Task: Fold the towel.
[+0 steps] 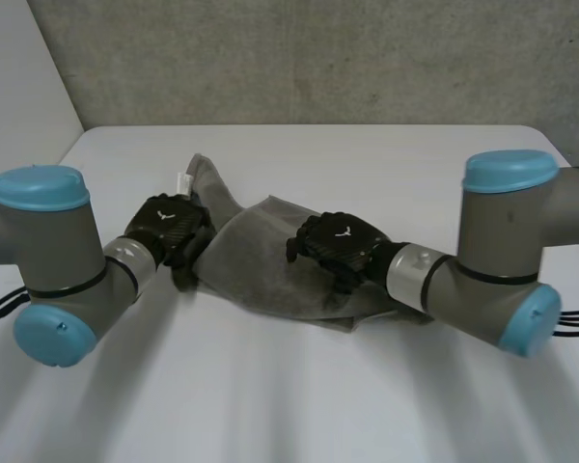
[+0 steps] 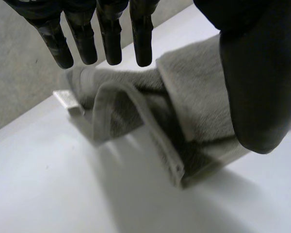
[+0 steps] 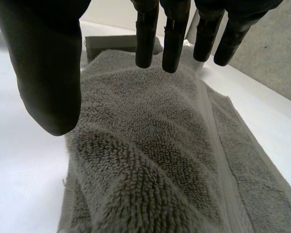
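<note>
The grey towel [image 1: 256, 260] lies rumpled and partly doubled over around the middle of the white bench [image 1: 386, 159]. One narrow end trails toward the far edge, with a small white tag [image 1: 184, 181] sticking out beside it. The left hand [image 1: 169, 224] sits at the towel's left edge, fingers [image 2: 111, 41] straight and set apart from the thumb, holding nothing. Under them a hemmed border stands up in a loose loop. The right hand [image 1: 340, 243] hovers over the towel's right part, near its middle — fingers [image 3: 174, 39] straight as well, thumb well apart, gripping nothing. The pile below it shows soft diagonal folds. A grey wall [image 1: 318, 58] backs the bench's far edge.
</note>
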`<state>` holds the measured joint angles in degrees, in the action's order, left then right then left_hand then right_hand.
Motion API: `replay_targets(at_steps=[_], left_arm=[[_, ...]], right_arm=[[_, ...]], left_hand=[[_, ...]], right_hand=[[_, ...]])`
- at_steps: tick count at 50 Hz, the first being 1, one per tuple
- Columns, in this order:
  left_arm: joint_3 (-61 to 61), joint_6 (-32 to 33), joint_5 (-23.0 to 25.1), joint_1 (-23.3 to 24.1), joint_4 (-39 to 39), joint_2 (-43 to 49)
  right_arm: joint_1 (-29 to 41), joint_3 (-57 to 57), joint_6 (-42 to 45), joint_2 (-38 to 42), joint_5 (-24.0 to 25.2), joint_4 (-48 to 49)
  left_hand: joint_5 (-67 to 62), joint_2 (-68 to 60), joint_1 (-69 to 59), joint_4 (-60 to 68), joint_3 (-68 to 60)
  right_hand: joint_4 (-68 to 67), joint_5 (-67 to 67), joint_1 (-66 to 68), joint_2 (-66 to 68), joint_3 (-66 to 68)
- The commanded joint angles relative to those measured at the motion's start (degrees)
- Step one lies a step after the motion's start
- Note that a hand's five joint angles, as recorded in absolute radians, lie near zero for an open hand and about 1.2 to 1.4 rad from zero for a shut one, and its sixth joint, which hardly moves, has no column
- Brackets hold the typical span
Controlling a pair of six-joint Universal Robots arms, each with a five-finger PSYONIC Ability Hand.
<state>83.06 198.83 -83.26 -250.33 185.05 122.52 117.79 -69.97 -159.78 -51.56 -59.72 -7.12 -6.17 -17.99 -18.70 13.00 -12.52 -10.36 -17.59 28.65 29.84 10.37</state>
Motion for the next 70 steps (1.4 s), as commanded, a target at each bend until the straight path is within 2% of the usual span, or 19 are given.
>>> replay_targets(at_steps=[1,4,6,12,18,19,21,31,36,45,46,47,48,49,50,53,61,66,70], left_arm=[[-0.01,-1.43,-3.82,-2.18,-0.04,1.32],[-0.09,-1.87,-5.07,-2.35,-0.04,1.40],[-0.01,-2.48,-6.82,-2.88,-0.04,1.40],[0.08,-2.57,-7.27,-3.41,-0.04,1.32],[0.17,-2.93,-7.35,-3.58,-0.04,1.23],[0.26,-3.01,-7.35,-3.58,0.04,1.23],[0.34,-3.10,-7.35,-3.58,0.04,1.23],[0.70,-3.19,-7.35,-3.58,0.31,0.97],[1.14,-3.98,-7.35,-3.24,0.31,0.79],[1.49,-4.95,-7.27,-2.35,0.31,0.09],[1.49,-5.03,-7.27,-2.27,0.31,0.00],[1.58,-5.03,-7.27,-2.01,0.31,-0.09],[1.58,-5.03,-7.27,-2.00,0.31,-0.09],[1.58,-5.03,-7.27,-1.57,0.31,-0.18],[1.58,-5.03,-7.27,-1.56,0.31,-0.18],[1.58,-5.12,-7.18,-0.51,0.31,-0.27],[3.77,-5.12,-7.00,0.46,0.31,-2.73],[5.44,-5.21,-6.74,4.58,0.31,-5.53],[5.62,-5.38,-6.74,6.69,0.48,-6.68]], right_arm=[[2.09,4.13,-0.01,4.53,-3.73,0.62],[2.53,4.93,0.08,5.50,-4.61,0.88],[2.97,6.50,0.25,7.60,-5.66,1.67],[3.23,8.36,0.26,10.16,-6.72,1.94],[3.23,9.85,0.43,10.51,-6.99,1.76],[3.15,10.02,0.43,10.08,-6.46,1.76],[3.06,10.20,0.34,9.47,-5.94,1.76],[2.09,15.74,-1.15,7.88,-6.55,3.69],[-6.33,20.30,-2.91,8.31,-15.14,11.50],[-10.56,22.15,-1.77,11.48,-16.65,12.04],[-10.65,21.54,-1.42,11.66,-16.65,11.96],[-10.65,20.58,-1.15,11.66,-16.57,11.69],[-10.65,20.57,-1.15,11.66,-16.57,11.69],[-10.74,19.35,-0.98,11.48,-16.48,11.43],[-10.65,18.12,-0.98,11.05,-16.30,11.25],[-10.39,16.88,-0.98,10.34,-16.04,11.16],[-10.48,4.75,-0.89,-0.03,-12.44,11.16],[-11.35,-7.17,-0.80,-10.73,-8.32,11.43],[-11.88,-12.28,-0.54,-14.34,-5.85,11.69]], left_hand=[[0.57,2.39,3.10,-3.00,2.52],[0.57,2.39,3.10,-3.00,2.52],[0.57,2.39,3.10,-3.00,2.52],[0.57,2.39,3.10,-3.00,2.52],[0.57,2.39,3.10,-3.00,2.52],[0.57,2.39,3.10,-3.00,2.52],[0.57,2.39,3.10,-3.00,2.52],[0.74,2.56,3.27,-3.00,2.52],[0.74,2.56,3.27,-3.00,2.52],[0.74,2.56,3.27,-3.00,2.52],[0.74,2.56,3.27,-3.00,2.52],[0.74,2.56,3.27,-3.00,2.52],[0.74,2.56,3.27,-3.00,2.52],[0.74,2.56,3.27,-3.00,2.52],[0.74,2.56,3.27,-3.00,2.52],[0.57,2.39,3.10,-3.00,2.52],[0.06,1.89,2.59,-3.00,2.52],[-0.10,1.72,2.43,-3.00,2.52],[-0.10,1.72,2.43,-3.00,2.52]], right_hand=[[0.36,-2.66,1.60,0.42,-0.37],[0.36,-5.20,4.14,2.95,-0.37],[0.36,-12.40,11.34,10.15,-0.37],[0.36,-18.66,17.60,16.41,-0.37],[0.36,-36.49,35.43,34.24,-0.37],[0.36,-47.15,46.09,44.90,-0.37],[0.36,-52.36,51.30,50.11,-0.37],[0.36,-52.41,51.35,50.16,-0.37],[0.36,-52.41,51.35,50.16,-0.37],[0.36,-52.41,51.35,50.16,-0.37],[0.36,-35.15,34.09,32.90,-0.37],[0.36,-8.50,7.44,6.25,-0.37],[0.36,-8.23,7.17,5.98,-0.37],[0.36,13.75,-14.81,-16.00,-0.37],[0.36,17.59,-18.65,-19.84,-0.37],[0.36,17.59,-18.65,-19.84,-0.37],[0.36,17.59,-18.65,-19.84,-0.37],[0.36,17.59,-18.65,-19.84,-0.37],[0.36,17.59,-18.65,-19.84,-0.37]])
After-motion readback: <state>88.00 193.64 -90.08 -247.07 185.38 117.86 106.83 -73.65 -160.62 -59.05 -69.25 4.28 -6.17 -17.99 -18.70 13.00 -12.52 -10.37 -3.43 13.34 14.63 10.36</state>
